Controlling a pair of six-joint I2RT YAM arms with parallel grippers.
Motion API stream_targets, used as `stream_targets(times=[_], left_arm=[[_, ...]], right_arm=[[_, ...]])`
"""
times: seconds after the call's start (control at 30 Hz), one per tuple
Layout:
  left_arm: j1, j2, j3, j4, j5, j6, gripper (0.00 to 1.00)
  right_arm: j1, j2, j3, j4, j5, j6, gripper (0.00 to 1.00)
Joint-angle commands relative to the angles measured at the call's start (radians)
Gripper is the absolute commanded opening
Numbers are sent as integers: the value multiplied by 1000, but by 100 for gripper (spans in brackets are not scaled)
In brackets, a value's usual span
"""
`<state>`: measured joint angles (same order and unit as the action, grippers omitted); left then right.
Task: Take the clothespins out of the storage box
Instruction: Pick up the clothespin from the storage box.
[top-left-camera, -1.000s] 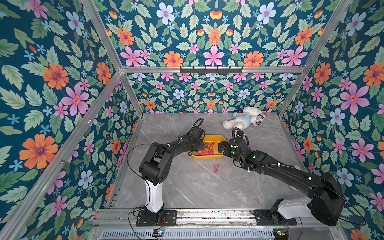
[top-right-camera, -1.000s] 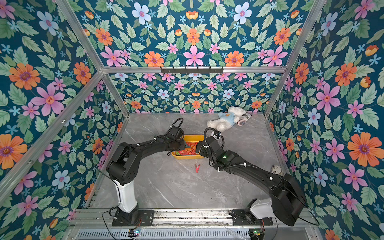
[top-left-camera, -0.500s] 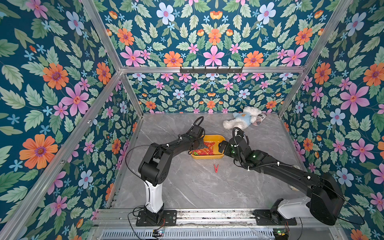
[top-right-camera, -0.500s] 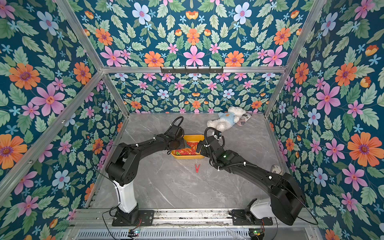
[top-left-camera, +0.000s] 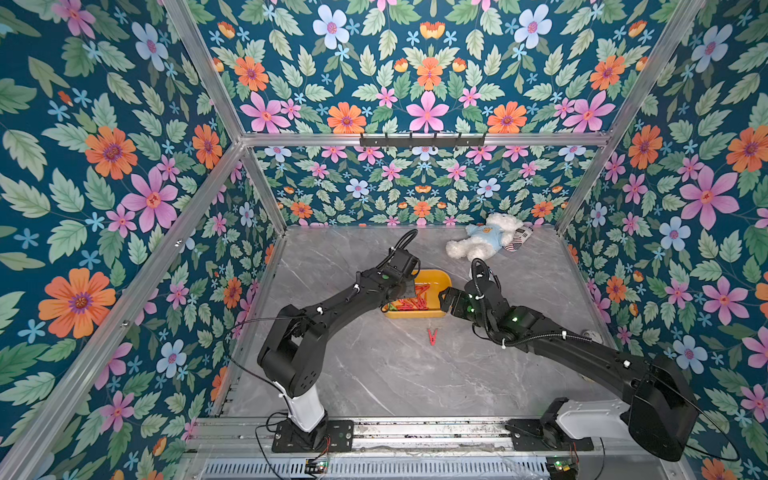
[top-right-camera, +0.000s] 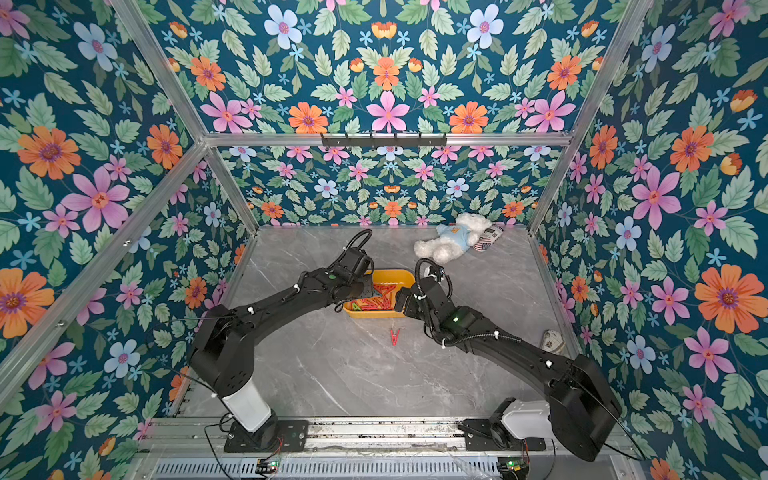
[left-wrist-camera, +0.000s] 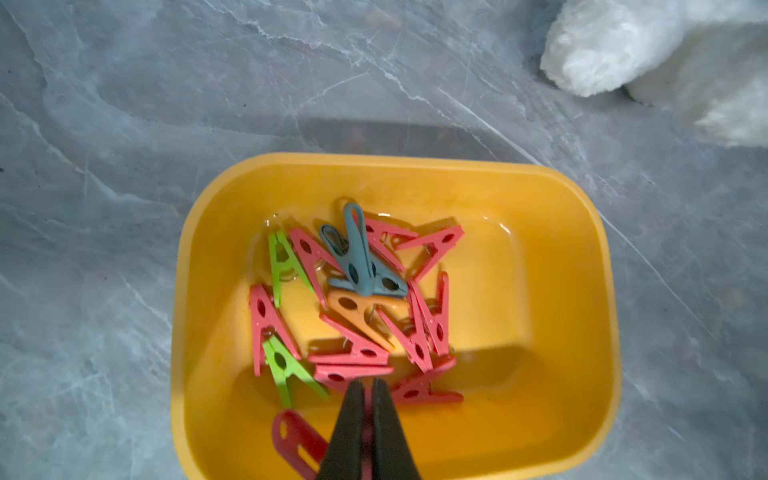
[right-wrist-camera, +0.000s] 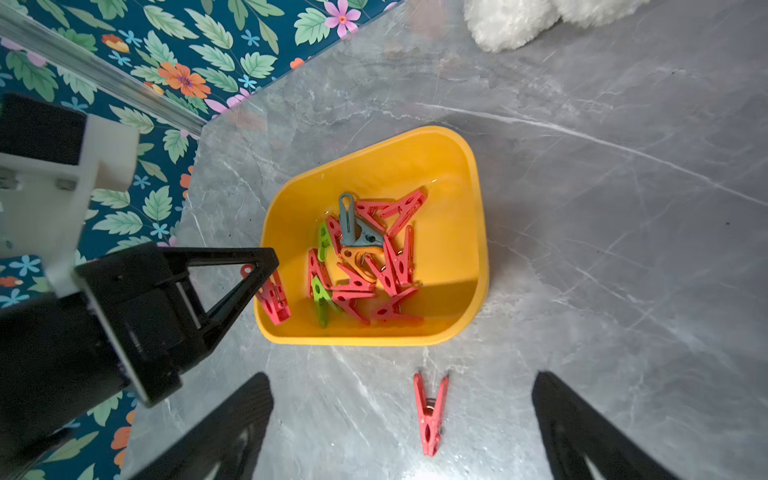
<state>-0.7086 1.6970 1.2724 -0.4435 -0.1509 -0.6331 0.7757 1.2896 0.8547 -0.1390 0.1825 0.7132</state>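
The yellow storage box (left-wrist-camera: 415, 164) sits mid-table and holds several clothespins (left-wrist-camera: 432, 328), mostly red, with green, orange and grey-blue ones among them. In the left wrist view my left gripper (left-wrist-camera: 368, 386) is shut, with red plastic showing between its fingers. The right wrist view shows a red clothespin (right-wrist-camera: 272, 297) hanging from those tips over the storage box's (right-wrist-camera: 374, 338) left end. One more red clothespin (right-wrist-camera: 430, 415) lies on the table in front of the box, between the wide-open fingers of my right gripper (right-wrist-camera: 403, 378). In both top views the box (top-left-camera: 432, 313) (top-right-camera: 374, 313) lies between the arms.
A white plush bear (top-left-camera: 482, 241) in a blue shirt lies at the back right, beside a small patterned item (top-left-camera: 519, 239). Another small object (top-right-camera: 552, 340) rests against the right wall. Floral walls enclose the grey marble table (top-left-camera: 395, 374) on three sides.
My left gripper has closed on a red clothespin at the box's left end. The right arm and the clothespin on the table have stayed put.
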Motion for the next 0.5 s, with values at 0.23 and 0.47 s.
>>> stream_targets(times=[0.23,0.47], left_arm=[[-168,-114,-138,-42,-71,-179,7],[-243,-67,-196,30,-59,-222,7]], right_arm=[[-6,-101,-94,37,-30,-10,99],[-8,-160,-143,16,-18,16,99]])
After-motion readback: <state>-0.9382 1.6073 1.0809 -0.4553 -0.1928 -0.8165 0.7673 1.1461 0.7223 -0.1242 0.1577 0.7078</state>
